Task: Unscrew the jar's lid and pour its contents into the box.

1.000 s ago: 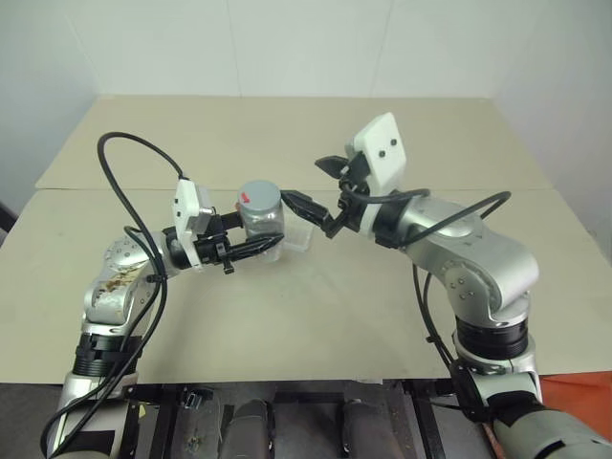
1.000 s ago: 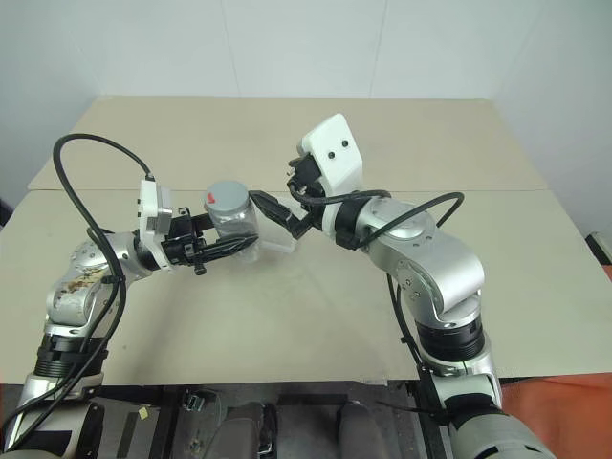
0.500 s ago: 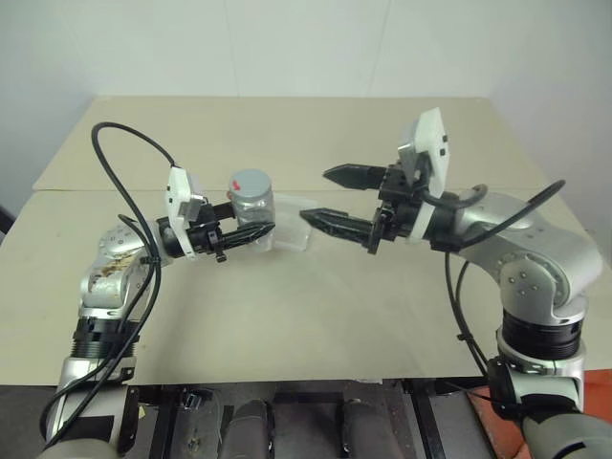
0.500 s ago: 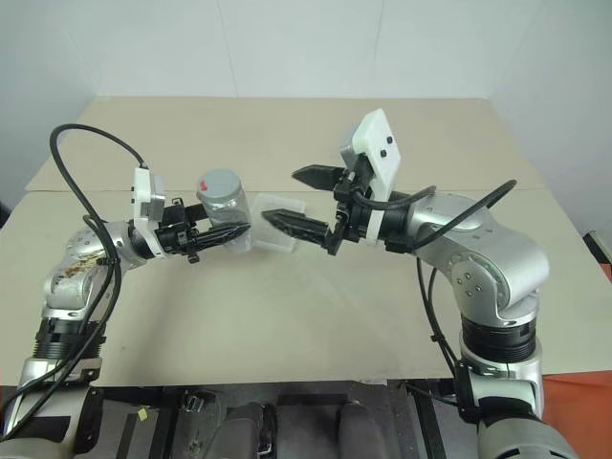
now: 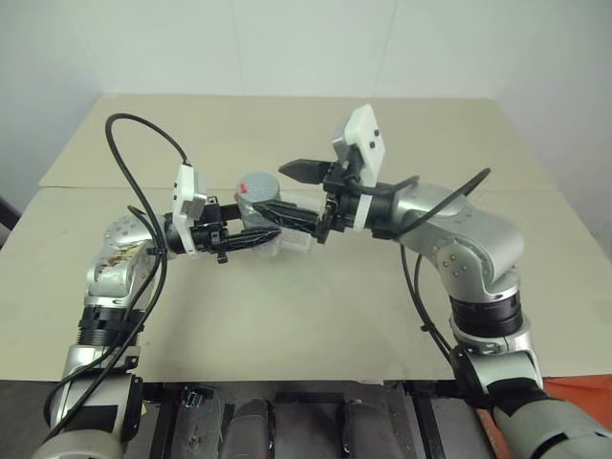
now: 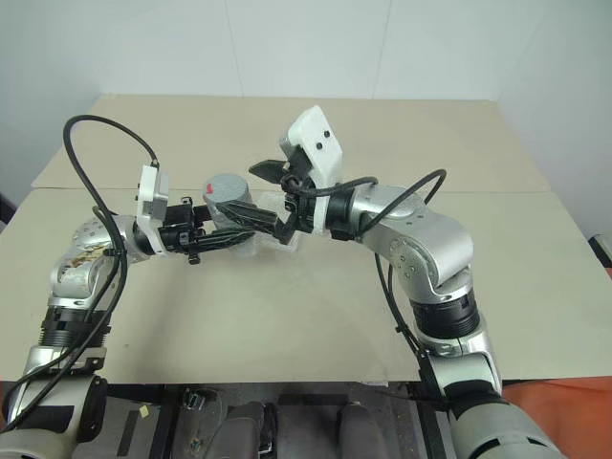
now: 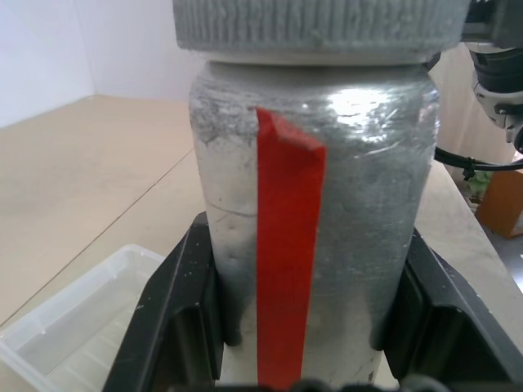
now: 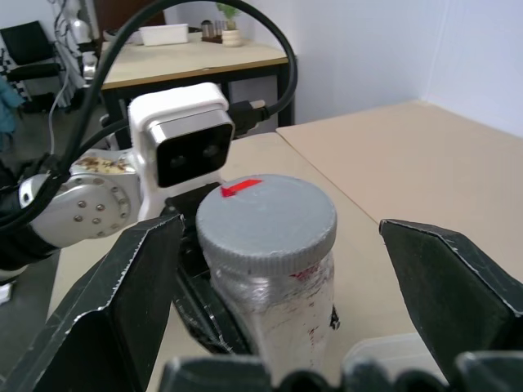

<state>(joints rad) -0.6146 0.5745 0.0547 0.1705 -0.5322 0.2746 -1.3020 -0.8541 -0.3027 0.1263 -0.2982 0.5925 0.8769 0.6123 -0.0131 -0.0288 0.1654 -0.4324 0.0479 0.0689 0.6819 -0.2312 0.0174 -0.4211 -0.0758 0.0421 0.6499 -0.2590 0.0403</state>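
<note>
Jar [image 7: 315, 237] clamped upright, lid [image 8: 266, 216] on.
Left gripper [image 5: 256, 237] grasps the jar's body; right gripper's [image 8: 306, 278] spread fingers [image 8: 135, 286] flank the lid without touching.

The silvery-grey cylindrical jar [image 5: 260, 206] sits between both end effectors, above the beige worktop [image 5: 316, 306]; the clear plastic tray [image 5: 292, 239] lies just beneath it.
</note>
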